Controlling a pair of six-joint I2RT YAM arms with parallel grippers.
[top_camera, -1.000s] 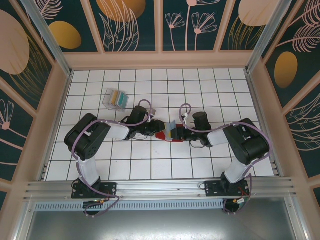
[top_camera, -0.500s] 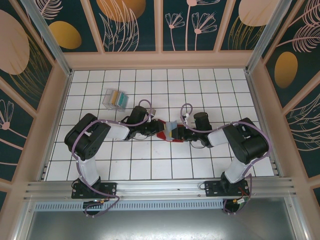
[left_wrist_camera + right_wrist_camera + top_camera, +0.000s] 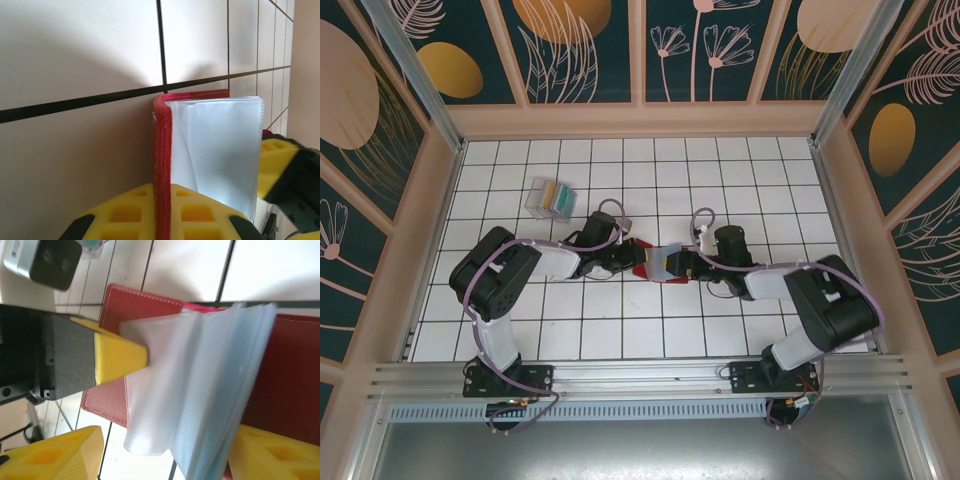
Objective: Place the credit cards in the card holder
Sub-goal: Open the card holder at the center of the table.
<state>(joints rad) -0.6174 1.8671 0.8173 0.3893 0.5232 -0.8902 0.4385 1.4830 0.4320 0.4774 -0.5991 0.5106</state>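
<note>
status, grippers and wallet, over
Left gripper shut on red folding wallet. Right gripper open, astride clear sleeves. Yellow and teal plastic cards in clear case, far left.

Left gripper (image 3: pixel 628 256) and right gripper (image 3: pixel 684 266) meet at the red wallet (image 3: pixel 642 269), its sleeves (image 3: pixel 667 262) sticking up; clear case (image 3: pixel 552 197) sits back left.

White tiled counter (image 3: pixel 620 325) with dark grid lines; dark teal walls (image 3: pixel 590 50) bear floral prints; aluminium rail (image 3: pixel 640 375) spans near edge.

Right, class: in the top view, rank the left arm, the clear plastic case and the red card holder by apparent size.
Largest: left arm.
Then clear plastic case and card holder, about alike; the holder is partly hidden, so unranked.
</note>
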